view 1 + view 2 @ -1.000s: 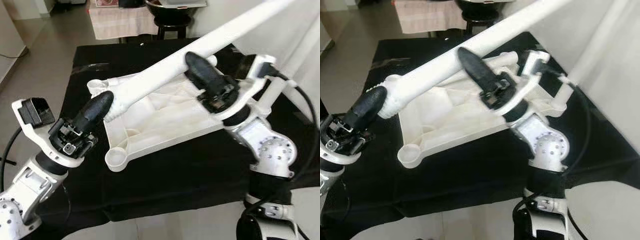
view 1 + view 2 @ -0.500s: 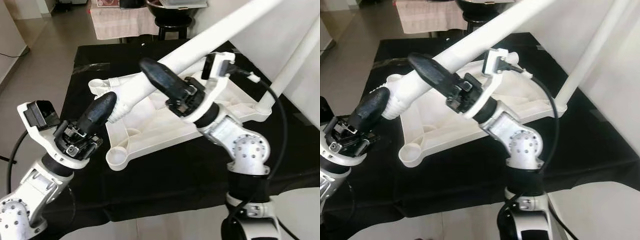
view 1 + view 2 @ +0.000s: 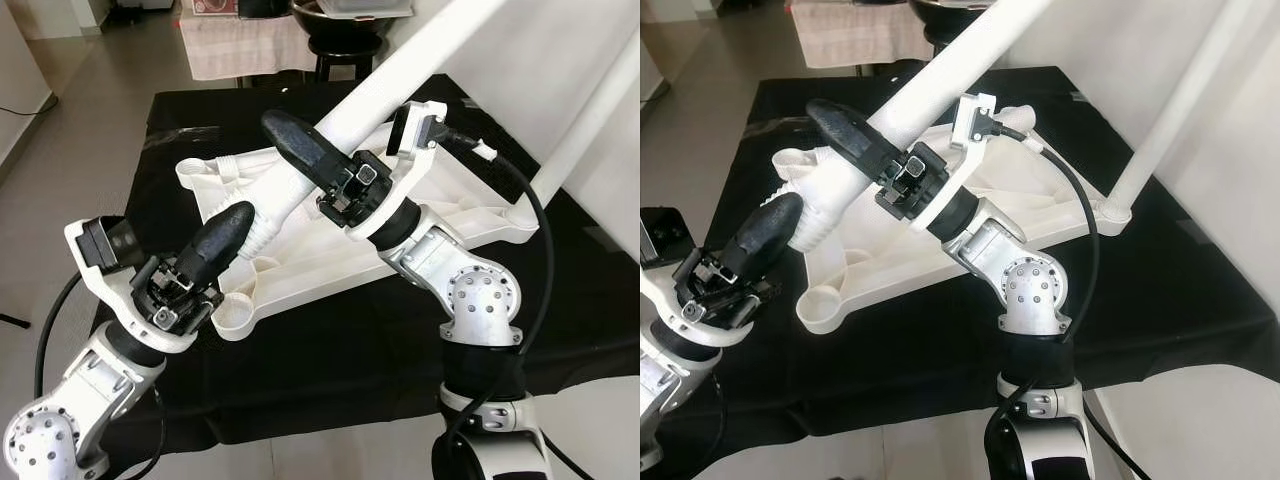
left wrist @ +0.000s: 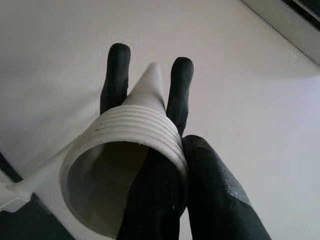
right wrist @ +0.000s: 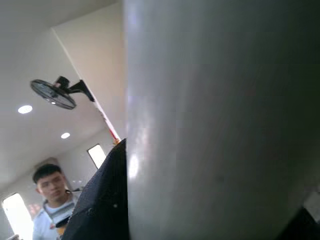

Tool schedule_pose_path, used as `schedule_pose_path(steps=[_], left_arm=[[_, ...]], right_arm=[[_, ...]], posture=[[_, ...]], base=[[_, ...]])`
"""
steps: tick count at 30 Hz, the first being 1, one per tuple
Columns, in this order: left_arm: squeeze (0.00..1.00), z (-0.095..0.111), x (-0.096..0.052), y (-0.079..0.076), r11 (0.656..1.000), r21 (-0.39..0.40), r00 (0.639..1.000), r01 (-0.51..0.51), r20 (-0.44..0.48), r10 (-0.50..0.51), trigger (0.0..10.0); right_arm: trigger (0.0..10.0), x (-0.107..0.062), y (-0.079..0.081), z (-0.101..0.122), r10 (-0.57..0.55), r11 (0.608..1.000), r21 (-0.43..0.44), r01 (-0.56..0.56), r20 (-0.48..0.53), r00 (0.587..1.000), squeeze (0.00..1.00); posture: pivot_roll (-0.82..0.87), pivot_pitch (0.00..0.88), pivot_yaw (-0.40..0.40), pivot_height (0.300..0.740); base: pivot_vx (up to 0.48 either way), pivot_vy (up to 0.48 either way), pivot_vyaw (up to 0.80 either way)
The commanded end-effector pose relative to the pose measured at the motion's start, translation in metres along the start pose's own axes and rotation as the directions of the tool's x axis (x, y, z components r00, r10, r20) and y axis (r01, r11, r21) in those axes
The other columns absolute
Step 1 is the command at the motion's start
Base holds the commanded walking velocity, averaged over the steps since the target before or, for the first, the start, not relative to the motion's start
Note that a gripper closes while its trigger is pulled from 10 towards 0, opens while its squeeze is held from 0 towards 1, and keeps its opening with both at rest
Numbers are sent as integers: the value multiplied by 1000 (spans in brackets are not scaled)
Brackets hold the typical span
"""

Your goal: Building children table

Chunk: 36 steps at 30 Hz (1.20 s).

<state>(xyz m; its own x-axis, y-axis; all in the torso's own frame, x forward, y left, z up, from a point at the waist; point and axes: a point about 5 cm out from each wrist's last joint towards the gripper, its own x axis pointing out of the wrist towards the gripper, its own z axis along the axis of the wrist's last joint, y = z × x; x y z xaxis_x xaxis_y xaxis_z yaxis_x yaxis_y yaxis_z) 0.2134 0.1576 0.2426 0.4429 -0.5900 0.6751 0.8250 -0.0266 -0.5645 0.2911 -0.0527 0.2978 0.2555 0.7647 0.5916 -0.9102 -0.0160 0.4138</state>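
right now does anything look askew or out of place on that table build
Yes: the white leg both grippers hold is slanted, not upright, its threaded end hanging beside the tabletop's near-left socket, not in it. The left gripper grips that end, the right gripper higher up. Another leg already stands in a right-hand corner.

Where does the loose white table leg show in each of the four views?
Left eye view: table leg slants from centre to the top right.
Right eye view: same leg, from centre-left up to the top.
Left wrist view: its threaded open end, lower centre.
Right wrist view: its shaft, close up.
Shared landmark: right hand on the leg.
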Motion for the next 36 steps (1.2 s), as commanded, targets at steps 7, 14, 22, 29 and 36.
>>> schedule_pose_path(steps=[7,14,22,29,36], left_arm=[[0,-3,-3,0,999,41,997,-30,-63,33,0],[0,4,-7,6,982,154,991,-106,-62,117,3529],[1000,56,-1,22,874,310,923,-375,216,319,10000],[1000,65,13,0,870,421,966,-258,122,227,10000],[1000,45,-4,-2,885,422,972,-196,-36,232,10000]], right_arm=[[0,-3,6,-1,24,999,-40,-26,-43,999,0],[0,-8,0,2,-16,997,-73,12,-55,998,0],[0,-16,-29,19,-247,945,-215,246,21,969,0],[0,-25,-47,44,-377,892,-195,407,177,909,0],[0,-31,-46,63,-354,919,-75,388,282,892,0]], posture=[[-165,99,-42,740],[-163,101,-39,740],[-160,112,-37,740],[-156,116,-31,740],[-157,118,-30,740]], base=[[0,0,0],[0,0,0],[0,0,0],[0,0,0],[0,0,0]])
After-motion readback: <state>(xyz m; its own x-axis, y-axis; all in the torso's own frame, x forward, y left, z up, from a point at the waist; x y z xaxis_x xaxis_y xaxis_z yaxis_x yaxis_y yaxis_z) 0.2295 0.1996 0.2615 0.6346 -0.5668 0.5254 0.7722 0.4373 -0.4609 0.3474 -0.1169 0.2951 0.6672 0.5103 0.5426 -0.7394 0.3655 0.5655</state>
